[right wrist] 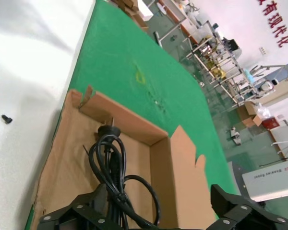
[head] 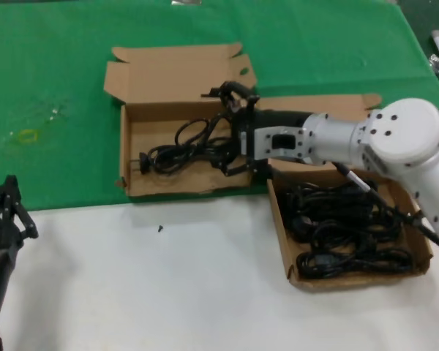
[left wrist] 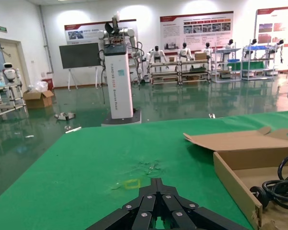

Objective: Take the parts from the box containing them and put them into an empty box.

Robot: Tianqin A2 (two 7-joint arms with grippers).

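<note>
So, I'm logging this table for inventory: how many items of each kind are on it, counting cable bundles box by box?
Cardboard boxes: 2, the left box and the right box.
Cable piles: 2, one cable in the left box, a tangled cable heap in the right; individual cables in it cannot be counted.
Small black screw: 1.
Total: 5.

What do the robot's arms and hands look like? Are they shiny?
The right arm is chunky and silvery-white with rounded joints dotted with small dark screw holes, and a thin black cable runs along it. Its right hand is black with thin metal fingers. The left hand is black too, with silver screws on its fingers.
</note>
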